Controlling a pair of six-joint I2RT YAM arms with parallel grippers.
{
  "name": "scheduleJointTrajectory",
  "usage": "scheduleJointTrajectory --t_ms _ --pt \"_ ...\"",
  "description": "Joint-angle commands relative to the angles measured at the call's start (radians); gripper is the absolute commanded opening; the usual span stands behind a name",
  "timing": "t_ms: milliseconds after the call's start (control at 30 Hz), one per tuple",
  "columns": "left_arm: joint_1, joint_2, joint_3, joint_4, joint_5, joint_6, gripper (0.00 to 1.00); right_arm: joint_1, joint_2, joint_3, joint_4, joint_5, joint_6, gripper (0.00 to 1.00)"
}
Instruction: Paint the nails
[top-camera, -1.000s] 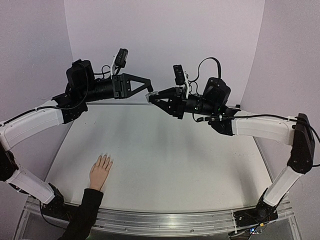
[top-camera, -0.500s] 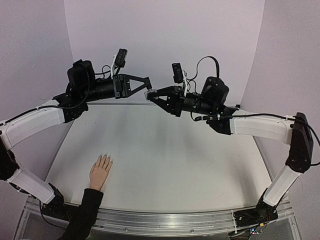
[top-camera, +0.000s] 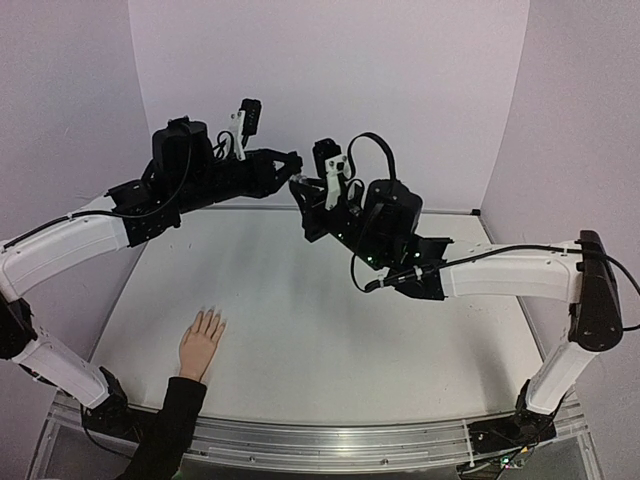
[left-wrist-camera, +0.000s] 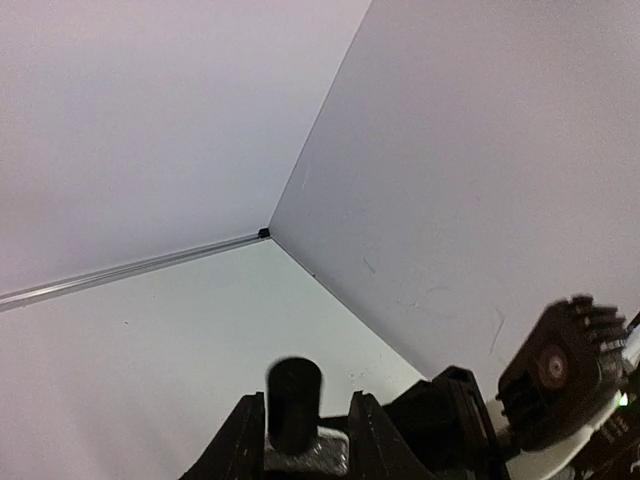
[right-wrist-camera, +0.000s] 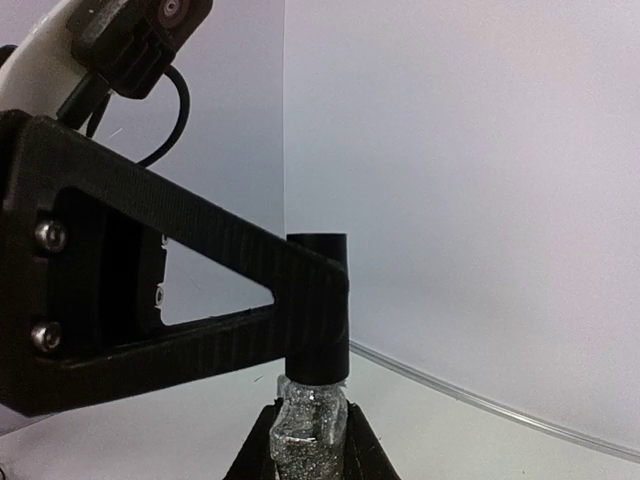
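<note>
Right gripper (right-wrist-camera: 309, 438) has been swung inward with the bottle (right-wrist-camera: 311, 420) clamped, cap (left-wrist-camera: 294, 398) pinched by left gripper (left-wrist-camera: 305, 428), nails (top-camera: 209, 317) seemingly unpainted.

Two arms: a left arm (top-camera: 70, 245) and a right arm (top-camera: 510, 275). Two grippers, one per arm: the left gripper (left-wrist-camera: 306, 402) and the right gripper (right-wrist-camera: 311, 418). One bottle (right-wrist-camera: 310, 442) with one black cap (right-wrist-camera: 318, 300). One peach hand (top-camera: 200, 343) in one black sleeve (top-camera: 170, 425), its nails (top-camera: 210, 317) too small to count. One table (top-camera: 300, 330).
</note>
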Motion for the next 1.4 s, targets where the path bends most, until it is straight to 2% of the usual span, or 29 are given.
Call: scheduleJointTrajectory --t_ms 0,67,133,233,333,500,867,1067,1367 --pt "-0.014 -0.021 0.032 -0.031 0.046 0.019 0.51 -0.061 -0.047 -0.023 0.017 -0.082 -0.022 0.0" --pt "0.04 -0.039 0.017 -0.033 0.144 -0.027 0.67 -0.099 -0.084 -0.067 0.019 -0.281 0.013 0.0" --pt "0.104 -0.052 0.003 -0.015 0.27 -0.09 0.74 -0.138 -0.109 -0.089 0.019 -0.445 0.031 0.0" --pt "0.143 -0.038 0.041 -0.058 0.453 -0.119 0.77 -0.185 -0.125 -0.099 -0.002 -0.706 0.052 0.0" --pt "0.144 0.019 0.156 -0.252 0.508 -0.069 0.76 -0.21 -0.128 -0.093 -0.043 -0.826 0.054 0.0" --pt "0.145 0.076 0.275 -0.471 0.518 -0.009 0.72 -0.217 -0.116 -0.057 -0.138 -0.878 0.012 0.0" --pt "0.143 0.092 0.34 -0.585 0.511 0.044 0.67 -0.217 -0.078 0.007 -0.182 -0.926 0.026 0.0" --pt "0.144 0.105 0.356 -0.602 0.522 0.057 0.59 -0.216 -0.056 0.039 -0.204 -0.934 0.031 0.0" --pt "0.144 0.116 0.369 -0.609 0.506 0.07 0.39 -0.217 -0.034 0.061 -0.216 -0.909 0.036 0.0"
